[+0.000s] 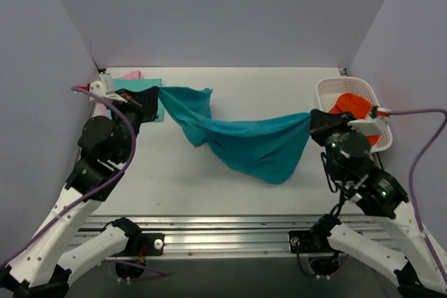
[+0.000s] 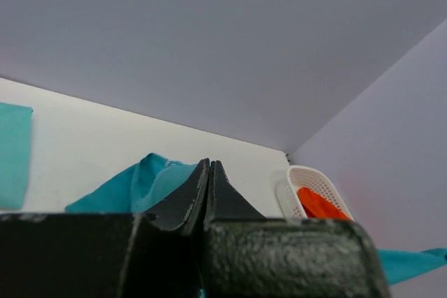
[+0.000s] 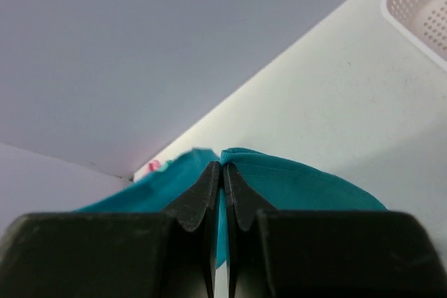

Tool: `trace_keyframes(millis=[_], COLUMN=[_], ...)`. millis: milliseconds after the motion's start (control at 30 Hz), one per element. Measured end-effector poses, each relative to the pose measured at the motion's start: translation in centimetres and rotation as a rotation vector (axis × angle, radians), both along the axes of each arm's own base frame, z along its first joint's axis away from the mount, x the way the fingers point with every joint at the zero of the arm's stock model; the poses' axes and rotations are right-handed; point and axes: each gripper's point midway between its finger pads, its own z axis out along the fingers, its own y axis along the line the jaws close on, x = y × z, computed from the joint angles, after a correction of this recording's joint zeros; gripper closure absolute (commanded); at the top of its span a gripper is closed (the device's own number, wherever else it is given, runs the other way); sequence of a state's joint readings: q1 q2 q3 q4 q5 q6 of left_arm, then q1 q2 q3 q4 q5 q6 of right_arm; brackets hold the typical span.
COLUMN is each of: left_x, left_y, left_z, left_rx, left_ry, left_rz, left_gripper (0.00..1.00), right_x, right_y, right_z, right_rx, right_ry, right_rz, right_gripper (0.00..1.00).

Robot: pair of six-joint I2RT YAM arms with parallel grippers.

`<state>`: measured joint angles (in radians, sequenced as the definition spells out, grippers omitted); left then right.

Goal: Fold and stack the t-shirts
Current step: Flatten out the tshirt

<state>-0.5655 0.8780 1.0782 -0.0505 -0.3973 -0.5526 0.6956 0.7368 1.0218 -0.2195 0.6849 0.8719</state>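
Observation:
A deep teal t-shirt (image 1: 251, 141) hangs stretched between my two grippers above the table, sagging in the middle. My left gripper (image 1: 150, 97) is shut on its left end. My right gripper (image 1: 316, 120) is shut on its right end. In the left wrist view the fingers (image 2: 209, 172) are pressed together with teal cloth (image 2: 133, 186) beside them. In the right wrist view the cloth (image 3: 300, 183) shows pinched between the fingers (image 3: 222, 172). A folded aqua-mint t-shirt (image 1: 143, 88) lies at the back left, with a pink one (image 1: 131, 75) partly showing behind it.
A white plastic basket (image 1: 349, 92) with orange cloth (image 1: 353, 106) in it stands at the back right, right beside my right gripper. It also shows in the left wrist view (image 2: 293, 193). Grey walls close the table on three sides.

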Motion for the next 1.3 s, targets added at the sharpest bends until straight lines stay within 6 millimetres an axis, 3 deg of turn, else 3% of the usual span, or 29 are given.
trace_keyframes(millis=[167, 367, 467, 600, 700, 767, 867, 1000, 1133, 1300], left_x=[-4.6, -9.3, -11.4, -12.9, -11.6, -9.6, -4.6, 3.3, 12.5, 21.2], left_y=[1.4, 2.7, 2.7, 2.9, 2.3, 1.3, -1.3, -3.1, -2.9, -3.4], left_z=[4.4, 11.5, 15.0, 19.3, 20.6, 19.9, 16.3, 8.1, -3.7, -17.2], left_rx=[-0.003, -0.022, -0.028, -0.033, -0.01, 0.021, 0.092, 0.19, 0.244, 0.267], left_ry=[-0.053, -0.163, -0.235, -0.322, -0.33, -0.297, -0.188, 0.013, 0.261, 0.491], left_rz=[-0.046, -0.137, -0.197, -0.23, -0.212, -0.196, -0.168, -0.128, -0.105, -0.143], left_gripper=[0.98, 0.98, 0.98, 0.98, 0.98, 0.98, 0.98, 0.98, 0.98, 0.98], right_x=[-4.9, -11.1, -12.8, -13.4, -11.9, -9.8, -4.7, 3.2, 10.3, 16.9], right_y=[-4.0, -8.8, -10.3, -10.9, -10.0, -8.9, -6.6, -3.0, -0.5, -2.2], right_z=[6.7, 15.1, 17.3, 19.3, 19.5, 18.7, 15.3, 8.6, -0.8, -11.8], right_rx=[0.074, 0.165, 0.159, 0.131, 0.114, 0.091, 0.015, -0.124, -0.264, -0.337], right_ry=[-0.148, -0.355, -0.408, -0.435, -0.418, -0.38, -0.253, -0.048, 0.166, 0.381], right_rz=[0.012, 0.027, -0.005, -0.036, -0.036, -0.04, -0.069, -0.106, -0.131, -0.2], right_gripper=[1.0, 1.0, 1.0, 1.0, 1.0, 1.0, 1.0, 1.0, 1.0, 1.0])
